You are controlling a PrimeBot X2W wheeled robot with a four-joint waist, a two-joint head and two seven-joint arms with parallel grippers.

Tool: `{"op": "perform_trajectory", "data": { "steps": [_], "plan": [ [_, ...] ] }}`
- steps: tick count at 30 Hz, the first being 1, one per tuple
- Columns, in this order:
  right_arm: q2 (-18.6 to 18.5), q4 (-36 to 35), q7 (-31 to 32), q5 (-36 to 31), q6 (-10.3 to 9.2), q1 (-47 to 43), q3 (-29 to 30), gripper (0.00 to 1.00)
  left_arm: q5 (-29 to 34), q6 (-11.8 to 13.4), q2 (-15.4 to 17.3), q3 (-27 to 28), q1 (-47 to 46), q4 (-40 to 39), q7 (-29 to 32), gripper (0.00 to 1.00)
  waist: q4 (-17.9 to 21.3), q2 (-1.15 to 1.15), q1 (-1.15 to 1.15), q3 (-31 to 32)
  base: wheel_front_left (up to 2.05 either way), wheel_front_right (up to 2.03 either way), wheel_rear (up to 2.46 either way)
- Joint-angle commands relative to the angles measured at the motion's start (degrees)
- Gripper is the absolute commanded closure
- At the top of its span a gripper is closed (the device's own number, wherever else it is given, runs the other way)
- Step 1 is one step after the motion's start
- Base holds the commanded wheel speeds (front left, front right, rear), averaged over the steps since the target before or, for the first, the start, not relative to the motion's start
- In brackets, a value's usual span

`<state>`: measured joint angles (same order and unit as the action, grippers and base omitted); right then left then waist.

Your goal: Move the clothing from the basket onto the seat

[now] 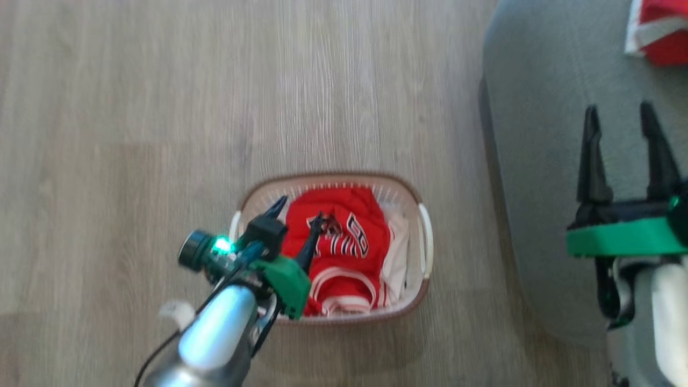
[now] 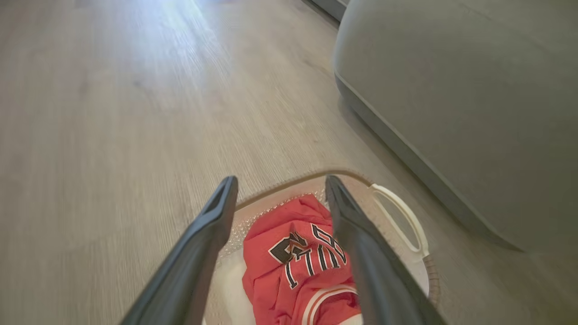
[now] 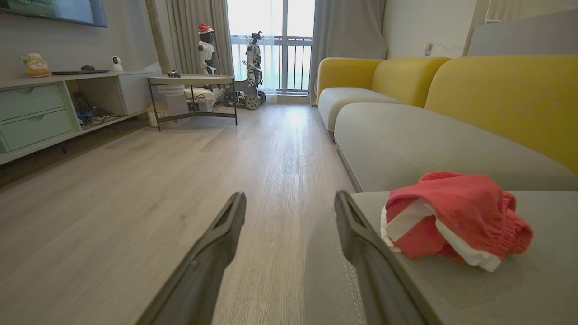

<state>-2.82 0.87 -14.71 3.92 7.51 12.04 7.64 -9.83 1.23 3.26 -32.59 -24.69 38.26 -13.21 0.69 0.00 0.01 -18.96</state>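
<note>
In the head view, the basket point(image 1: 427, 242) sits on the wood floor point(image 1: 134, 107) just below centre, toward 6 o'clock. A red jersey point(image 1: 344, 236) with dark lettering lies crumpled inside it on top of some white cloth point(image 1: 399, 252). The left claw point(image 1: 299, 210) comes in from 7 o'clock and hangs over the basket's 9 o'clock side with its fingers spread wide apart and nothing between them. One tip is over the rim and the other over the jersey's lettering (whether that tip touches the fabric cannot be told). In the left wrist view, the two dark fingers frame the jersey point(image 2: 293, 253), with the basket's white handle point(image 2: 406, 216) at 3 o'clock of it.

The seat point(image 1: 537, 134) fills the 3 o'clock side of the head view, near the basket but apart from it. A second red garment point(image 1: 664, 32) with white trim lies bunched on the seat at 1 o'clock. The right claw point(image 1: 619, 110) is above the seat at 3 o'clock, its fingers parted and empty. In the right wrist view, that garment point(image 3: 451, 216) rests on the cushion at 3 o'clock of the right-hand finger, close beside it and not gripped.
</note>
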Motion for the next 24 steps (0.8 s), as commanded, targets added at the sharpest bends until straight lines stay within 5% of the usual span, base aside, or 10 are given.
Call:
{"op": "perform_trajectory", "data": {
  "steps": [1,11,24],
  "plan": [
    [-0.06,-3.24,-0.29,-0.7,-0.02,2.81,-0.89,0.0,0.9,-0.8,0.04,-0.21,-4.09,2.02,-0.61,0.0,0.35,0.0,-0.01,-7.51,0.0,0.0,0.0],
    [-0.06,-10.94,-0.29,-1.76,-0.02,8.53,-0.64,0.0,-1.36,-3.58,-0.36,-13.85,-16.07,13.05,0.52,0.0,1.21,0.0,-0.01,-19.32,0.0,0.0,0.0],
    [-0.06,-18.28,-0.29,-0.56,-0.02,11.68,-2.67,0.0,-6.18,-0.91,-0.37,-26.92,-25.54,20.35,4.48,0.0,4.13,0.0,-0.01,-29.97,0.0,0.0,0.0]
  ]
}}
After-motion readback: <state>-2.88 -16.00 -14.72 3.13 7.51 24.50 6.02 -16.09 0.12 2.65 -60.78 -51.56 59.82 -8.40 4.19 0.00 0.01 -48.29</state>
